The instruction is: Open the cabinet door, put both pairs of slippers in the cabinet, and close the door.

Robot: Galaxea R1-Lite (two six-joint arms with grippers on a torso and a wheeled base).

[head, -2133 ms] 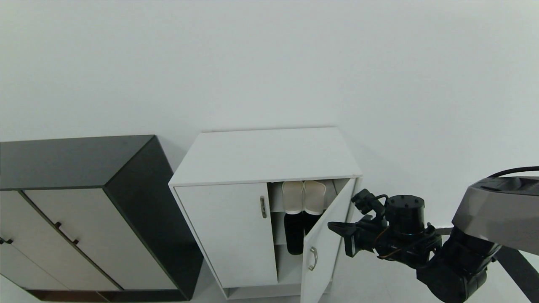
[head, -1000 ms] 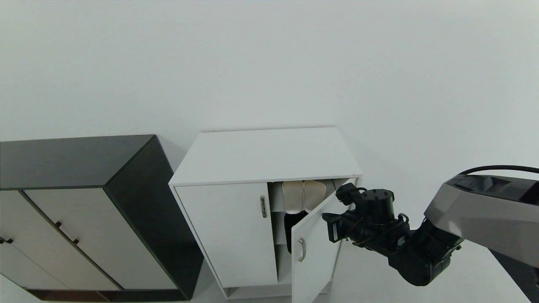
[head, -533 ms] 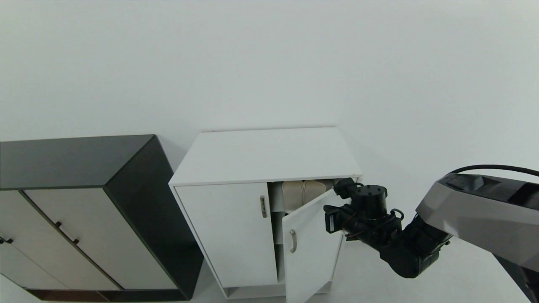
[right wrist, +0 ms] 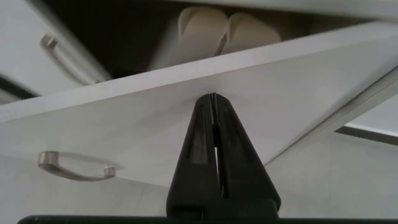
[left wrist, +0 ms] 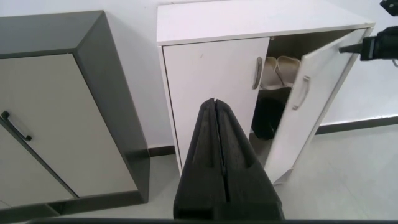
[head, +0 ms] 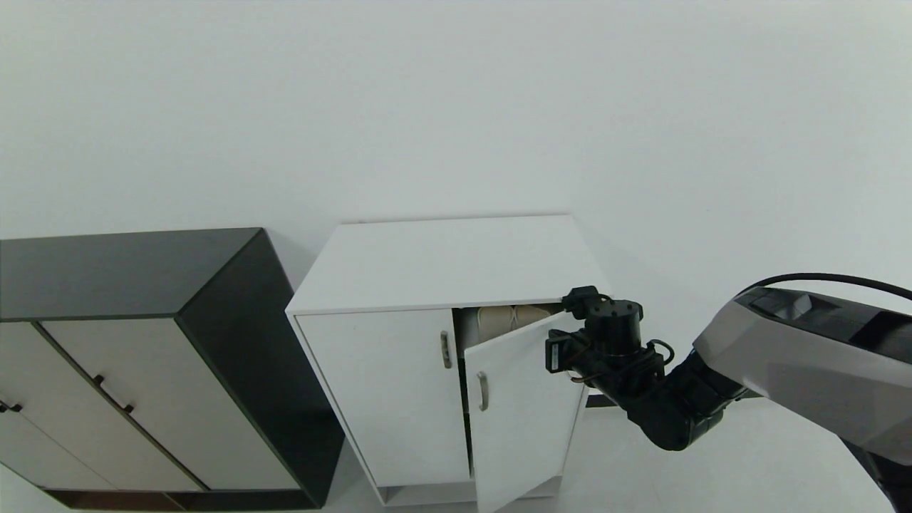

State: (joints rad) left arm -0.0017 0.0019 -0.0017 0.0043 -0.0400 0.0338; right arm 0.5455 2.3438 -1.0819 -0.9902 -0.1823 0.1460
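Right fingers (right wrist: pixel 214 102) pushed cabinet door (head: pixel 524 406) nearly shut

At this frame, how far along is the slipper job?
Done: both pairs are inside the cabinet, with the light slippers above the dark slippers. In hand: the shut right gripper sits tip-first against the outer face of the right door. Left: that door stands ajar and needs pushing flush with the closed left door.
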